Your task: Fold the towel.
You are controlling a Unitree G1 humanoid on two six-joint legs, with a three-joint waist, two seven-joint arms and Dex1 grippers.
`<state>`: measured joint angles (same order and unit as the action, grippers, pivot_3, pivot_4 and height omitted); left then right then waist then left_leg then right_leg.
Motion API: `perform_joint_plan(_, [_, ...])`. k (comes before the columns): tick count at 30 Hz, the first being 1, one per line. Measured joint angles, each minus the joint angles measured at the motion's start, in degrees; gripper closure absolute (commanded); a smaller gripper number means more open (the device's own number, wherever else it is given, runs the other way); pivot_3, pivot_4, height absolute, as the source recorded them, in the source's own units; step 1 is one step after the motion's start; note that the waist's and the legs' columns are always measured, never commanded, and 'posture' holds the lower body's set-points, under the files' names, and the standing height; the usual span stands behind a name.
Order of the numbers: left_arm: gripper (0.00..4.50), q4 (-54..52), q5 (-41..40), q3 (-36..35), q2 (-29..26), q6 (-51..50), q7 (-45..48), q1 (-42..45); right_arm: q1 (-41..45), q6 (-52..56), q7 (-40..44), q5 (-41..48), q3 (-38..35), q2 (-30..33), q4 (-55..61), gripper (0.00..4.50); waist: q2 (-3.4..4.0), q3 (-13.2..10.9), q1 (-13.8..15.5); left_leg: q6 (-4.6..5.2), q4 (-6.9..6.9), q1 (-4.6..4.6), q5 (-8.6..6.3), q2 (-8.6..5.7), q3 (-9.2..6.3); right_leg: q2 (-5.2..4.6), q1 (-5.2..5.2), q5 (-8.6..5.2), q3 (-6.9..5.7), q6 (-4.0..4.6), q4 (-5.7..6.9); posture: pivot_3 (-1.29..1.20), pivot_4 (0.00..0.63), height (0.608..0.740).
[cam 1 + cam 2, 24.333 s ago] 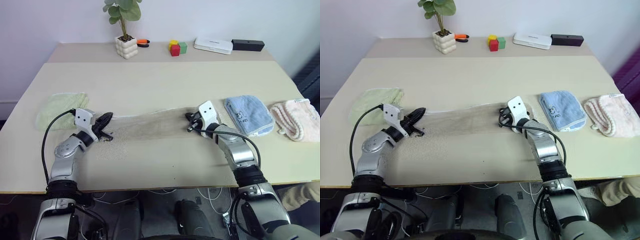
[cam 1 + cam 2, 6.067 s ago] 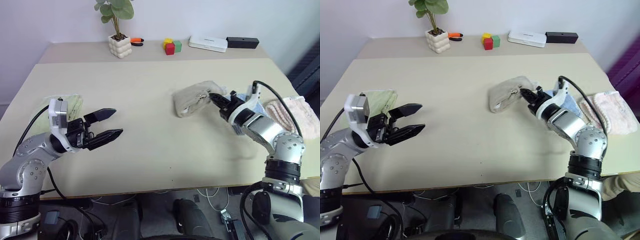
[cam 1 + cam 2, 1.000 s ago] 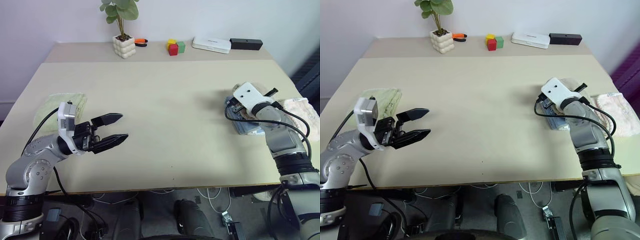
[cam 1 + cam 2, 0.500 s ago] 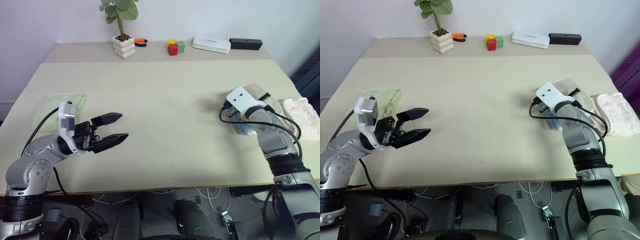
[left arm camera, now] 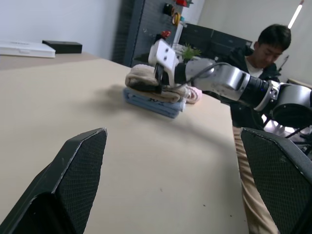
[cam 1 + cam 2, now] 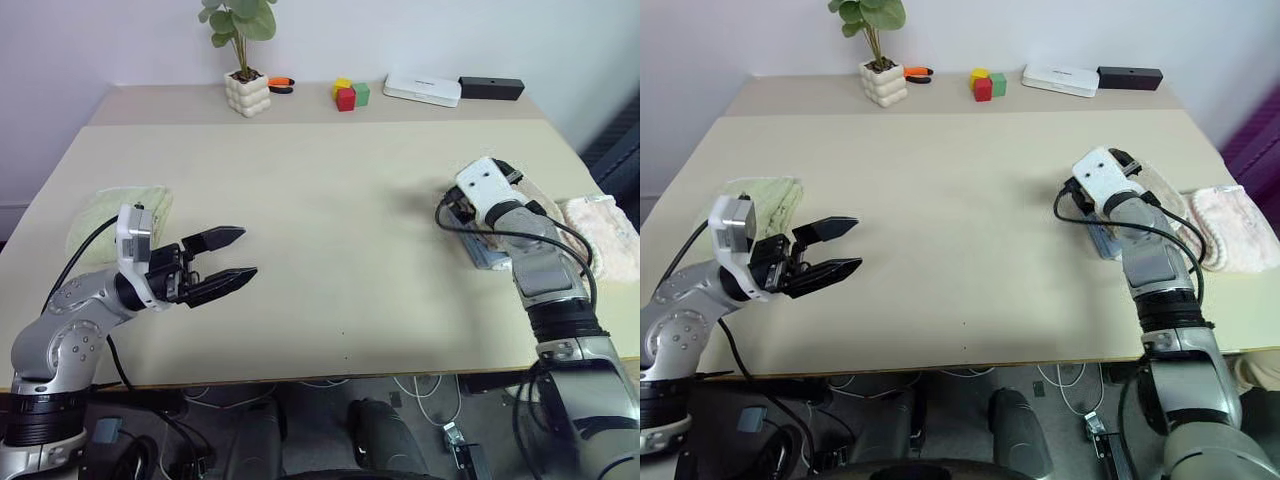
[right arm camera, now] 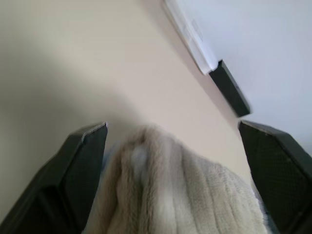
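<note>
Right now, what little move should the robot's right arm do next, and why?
Probably move the right gripper up and to the left, off the towels. Its jaws stand open around the folded beige terry towel, which rests on the folded light blue towel, so the fold looks done.

Pale beige table (image 6: 330,220), with a second strip of tabletop butted along its far edge. On the far strip: potted plant (image 6: 248,80) in a knobbly white pot, orange-handled tool (image 6: 284,84) just beside it, red, yellow and green blocks (image 6: 349,94) clustered together, flat white box (image 6: 425,90), black bar (image 6: 492,88). Near the left edge lies a pale green folded towel (image 6: 110,215). At the right edge, a light blue folded towel (image 6: 487,252) and a pink towel (image 6: 605,228).
</note>
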<state>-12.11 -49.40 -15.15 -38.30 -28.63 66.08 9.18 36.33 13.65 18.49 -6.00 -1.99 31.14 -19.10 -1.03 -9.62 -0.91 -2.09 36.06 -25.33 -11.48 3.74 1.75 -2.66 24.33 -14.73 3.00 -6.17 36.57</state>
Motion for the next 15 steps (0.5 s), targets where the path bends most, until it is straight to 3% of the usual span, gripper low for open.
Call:
perform_joint_plan(2, [0.00, 0.02, 0.00, -0.01, -0.02, 0.01, 0.20, 0.08, 0.00, 4.01, 2.98, 8.89, -4.77, -4.22, 4.06, 0.03, 0.00, 0.00, -0.06, 0.00, 0.00, 0.02, 0.00, 0.01, 0.00, 0.01, 0.01, 0.01, 0.00, -0.02, 0.13, 0.00, 0.150, 0.740])
perform_joint_plan(8, [0.00, 1.40, 0.08, -0.18, -0.23, 0.27, 0.93, 0.62, -0.34, 11.69, 15.41, 31.05, -10.73, -7.48, 19.16, 0.03, 0.02, -0.01, 0.22, 0.00, 0.06, 0.07, 0.00, 0.01, -0.03, 0.00, 0.04, -0.01, -0.04, -0.01, 0.40, 0.00, 0.150, 0.740])
perform_joint_plan(12, [0.00, 2.56, 0.12, -0.62, -0.63, 0.42, 1.42, 0.61, -4.14, 16.38, 22.10, 38.03, -9.39, -6.07, 25.86, 0.03, 0.00, 0.00, 0.24, 0.00, 0.07, 0.08, 0.00, 0.01, -0.03, -0.01, 0.04, -0.09, -0.04, 0.13, 0.41, 0.00, 0.150, 0.740])
perform_joint_plan(15, [0.00, 2.79, 0.73, -2.70, -1.30, 1.44, 1.18, -1.15, -10.36, 15.06, 28.88, 38.26, -4.13, -4.59, 29.37, 0.03, 0.01, 0.00, 0.08, 0.00, 0.04, 0.10, 0.00, 0.01, -0.03, 0.00, 0.06, -0.10, -0.04, 0.13, 0.42, 0.00, 0.150, 0.740])
